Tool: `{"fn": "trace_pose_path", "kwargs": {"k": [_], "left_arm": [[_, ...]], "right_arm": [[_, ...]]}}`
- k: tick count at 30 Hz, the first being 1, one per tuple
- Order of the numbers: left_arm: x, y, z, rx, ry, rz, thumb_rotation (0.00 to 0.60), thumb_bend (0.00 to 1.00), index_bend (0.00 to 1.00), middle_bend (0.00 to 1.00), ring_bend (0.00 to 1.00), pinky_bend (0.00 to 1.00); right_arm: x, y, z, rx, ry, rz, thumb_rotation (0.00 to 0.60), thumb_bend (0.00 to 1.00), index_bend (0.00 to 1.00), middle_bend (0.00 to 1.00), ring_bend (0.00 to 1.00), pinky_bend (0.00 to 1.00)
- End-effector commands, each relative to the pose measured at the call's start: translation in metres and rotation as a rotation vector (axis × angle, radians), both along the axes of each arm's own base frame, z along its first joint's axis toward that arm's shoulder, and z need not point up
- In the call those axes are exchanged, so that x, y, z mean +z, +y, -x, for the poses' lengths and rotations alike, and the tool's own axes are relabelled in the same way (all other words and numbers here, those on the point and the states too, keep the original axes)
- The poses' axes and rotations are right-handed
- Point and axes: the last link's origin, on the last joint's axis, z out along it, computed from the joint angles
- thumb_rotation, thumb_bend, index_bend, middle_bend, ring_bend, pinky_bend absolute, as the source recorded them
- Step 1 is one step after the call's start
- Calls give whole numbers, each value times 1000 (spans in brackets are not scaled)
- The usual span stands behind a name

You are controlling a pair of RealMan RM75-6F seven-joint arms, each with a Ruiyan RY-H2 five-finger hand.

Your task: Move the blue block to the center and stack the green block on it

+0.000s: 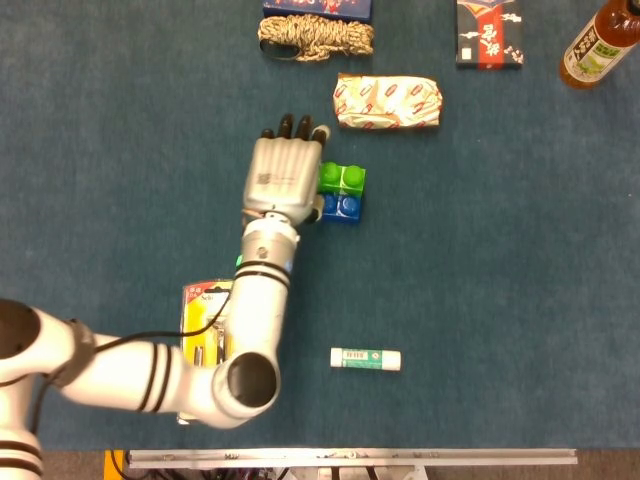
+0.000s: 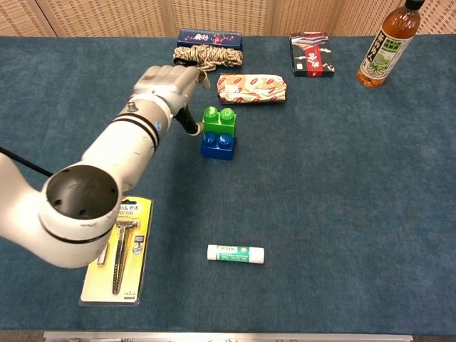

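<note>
2 blocks stacked: green block (image 2: 219, 120) atop blue block (image 2: 218, 145).

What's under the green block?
The blue block sits under the green block, which is stacked toward the back of it. Whatever lies between them, and the carpeted table under the blue one, is covered.

We could read no text for certain — print showed on the razor card (image 2: 114, 249) and tube (image 2: 236, 254), but blurred.

Head view straight down from above, chest view low and forward-facing, both sharing the table (image 2: 370, 214)
</note>
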Motion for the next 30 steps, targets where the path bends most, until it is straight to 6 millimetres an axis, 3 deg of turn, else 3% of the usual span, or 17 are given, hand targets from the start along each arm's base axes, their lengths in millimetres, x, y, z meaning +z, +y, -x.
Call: {"fn": "trace_pose_path", "kwargs": {"k": [1,9,14,19,30], "left_arm": [[25,-11,22,-11,8,-39,600,296,209,147,95,224],[73,-34,67,-84,-9,-154,600,295,227,147,95,224],[101,-51,112,-122,-4,-237,600,296,237,141,94,224],[120,-68,154,-174,-5,-273,600,295,236,126,91,224],[154,-110,210,-342,70,-290,600,296,239,115,78,224]], "right_arm": [[-1,-1,0,-4,3,-4,600,226,229,170,0,99],[-5,-4,1,-18,13,-12,600,226,228,170,0,99],[-7,-7,2,-29,17,-17,600,226,229,171,0,99],[-11,-11,2,-42,29,-29,600,226,229,171,0,99],[-19,-13,-2,-38,64,-41,600,226,228,172,0,99]]}}
